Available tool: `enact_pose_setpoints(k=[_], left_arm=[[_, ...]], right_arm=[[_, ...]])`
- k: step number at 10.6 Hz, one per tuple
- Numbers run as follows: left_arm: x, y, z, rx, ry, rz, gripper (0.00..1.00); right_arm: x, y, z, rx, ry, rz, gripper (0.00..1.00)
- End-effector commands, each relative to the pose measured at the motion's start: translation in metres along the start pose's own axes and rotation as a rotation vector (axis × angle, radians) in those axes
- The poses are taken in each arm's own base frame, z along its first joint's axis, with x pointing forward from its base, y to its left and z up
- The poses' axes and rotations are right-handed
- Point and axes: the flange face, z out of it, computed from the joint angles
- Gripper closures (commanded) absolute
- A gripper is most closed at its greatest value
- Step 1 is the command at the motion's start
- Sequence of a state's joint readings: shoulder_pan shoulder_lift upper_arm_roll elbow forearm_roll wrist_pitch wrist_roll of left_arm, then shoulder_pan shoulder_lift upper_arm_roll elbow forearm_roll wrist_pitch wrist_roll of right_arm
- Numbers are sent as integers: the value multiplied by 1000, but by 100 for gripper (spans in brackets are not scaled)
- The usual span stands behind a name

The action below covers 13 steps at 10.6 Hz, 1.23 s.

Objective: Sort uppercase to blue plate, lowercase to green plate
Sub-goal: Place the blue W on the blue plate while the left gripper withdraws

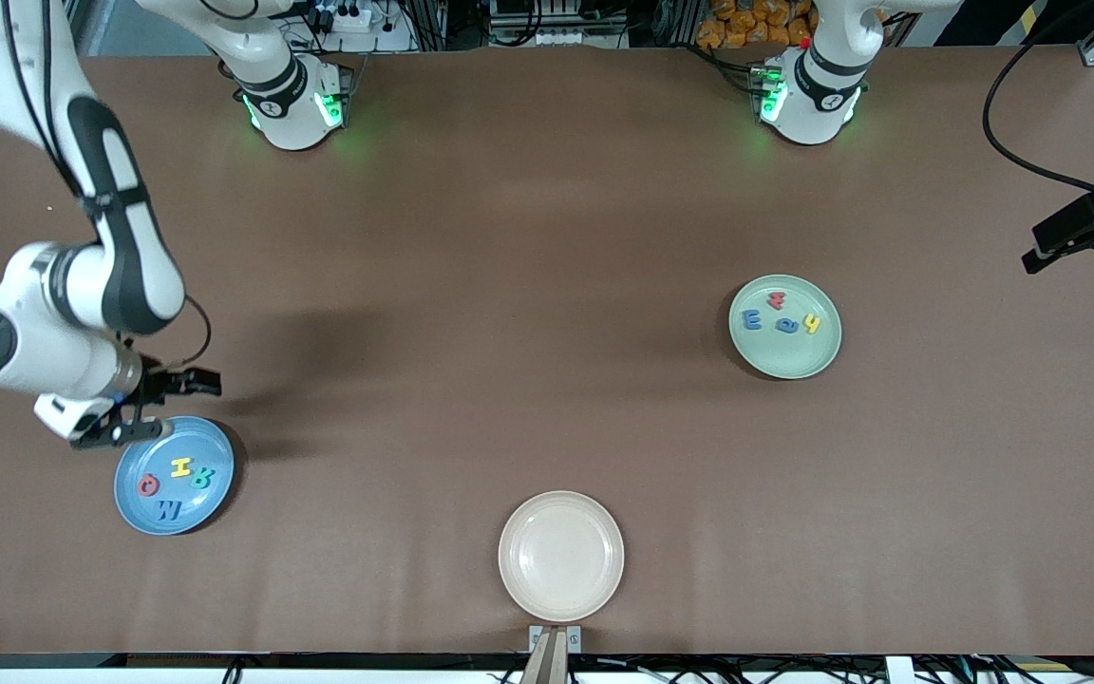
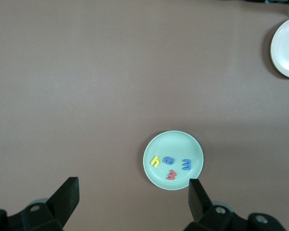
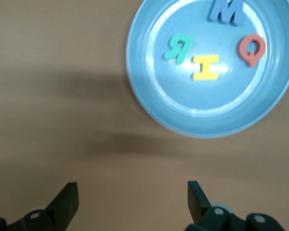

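Four capital letters, a yellow H (image 1: pixel 182 466), teal R (image 1: pixel 202 478), red Q (image 1: pixel 148 486) and blue M (image 1: pixel 167 510), are shown lying in the blue plate (image 1: pixel 215 446) at the right arm's end of the table. Four small letters, a yellow h (image 1: pixel 811 324), blue e (image 1: pixel 783 325), blue m (image 1: pixel 752 319) and red w (image 1: pixel 776 301), are shown in the green plate (image 1: pixel 784 366) toward the left arm's end. A cream plate (image 1: pixel 561 594) is seen nearest the front camera. The right gripper (image 1: pixel 150 407) is held over the table just beside the blue plate's rim, fingers spread and empty. The left gripper (image 2: pixel 132 202), likewise spread and empty, is held above the table.

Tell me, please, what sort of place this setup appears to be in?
Probably a robotics lab: a brown-covered table with toy letters sorted onto a blue plate and a green plate, and equipment racks and cables along the table's edge.
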State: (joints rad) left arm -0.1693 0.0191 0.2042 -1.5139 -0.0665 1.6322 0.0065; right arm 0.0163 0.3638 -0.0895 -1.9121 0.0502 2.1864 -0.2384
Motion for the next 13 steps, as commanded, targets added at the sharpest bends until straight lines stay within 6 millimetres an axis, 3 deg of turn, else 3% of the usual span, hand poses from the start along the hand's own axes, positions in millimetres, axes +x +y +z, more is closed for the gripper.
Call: enact_pose_setpoints(k=[1,2,5,8,10,13], left_arm=[[5,5,-12,36,22,5,0],[5,7,-11,36,14,11,0],[4,43,-5,36,-1,62,0],[0,67,-6,68,-2,105,0],[-6,68,-9,81,-18,113,0],[-6,46,-8,52,-41,153,0]], right_arm=[[-32,-4,-50,-11,28,32,0],[-35,-1,-75,-16,69,37,0],[-43,11,-161,-38,223,60,0],[-63,11,-238,-25,226,69,0],[-69,8,-306,-31,237,60,0],[-85,3,-355,-26,215,57,0]])
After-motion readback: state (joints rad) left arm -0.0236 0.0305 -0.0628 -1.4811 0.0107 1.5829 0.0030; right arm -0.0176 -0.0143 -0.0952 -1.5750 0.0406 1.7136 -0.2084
